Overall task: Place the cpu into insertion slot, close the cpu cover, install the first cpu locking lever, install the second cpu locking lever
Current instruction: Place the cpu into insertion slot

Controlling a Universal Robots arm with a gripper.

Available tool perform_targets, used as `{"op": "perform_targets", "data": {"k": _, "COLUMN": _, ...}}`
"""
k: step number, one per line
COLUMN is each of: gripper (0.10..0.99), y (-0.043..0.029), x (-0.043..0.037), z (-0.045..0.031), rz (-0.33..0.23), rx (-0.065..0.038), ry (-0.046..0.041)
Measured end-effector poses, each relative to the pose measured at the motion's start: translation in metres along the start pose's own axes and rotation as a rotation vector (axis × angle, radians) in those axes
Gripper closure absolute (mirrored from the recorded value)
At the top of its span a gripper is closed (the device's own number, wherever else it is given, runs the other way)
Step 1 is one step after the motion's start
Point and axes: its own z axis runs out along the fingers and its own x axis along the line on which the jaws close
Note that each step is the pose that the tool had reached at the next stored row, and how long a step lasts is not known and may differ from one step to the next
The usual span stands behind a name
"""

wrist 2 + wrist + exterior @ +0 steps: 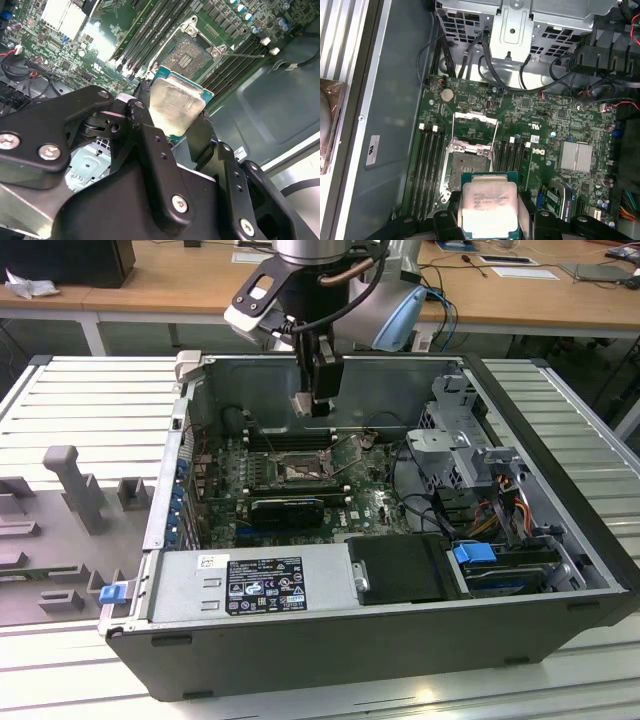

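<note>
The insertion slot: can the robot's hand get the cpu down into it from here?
Probably yes. The hand holds the cpu over the board near the insertion slot. The cpu cover stands open, and nothing seems to lie across the slot.

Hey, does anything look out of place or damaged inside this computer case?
Nothing stands out. The tool grips the cpu in the air, the insertion slot lies empty, and its cpu cover is swung open.
</note>
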Motion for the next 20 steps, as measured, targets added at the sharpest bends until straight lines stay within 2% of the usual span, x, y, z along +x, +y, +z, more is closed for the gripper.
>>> {"op": "perform_targets", "data": {"k": 20, "gripper": 0.557, "y": -0.0008, "x": -0.0001, "z": 0.0105, "rz": 0.000, "rx": 0.003, "ry": 0.0005}}
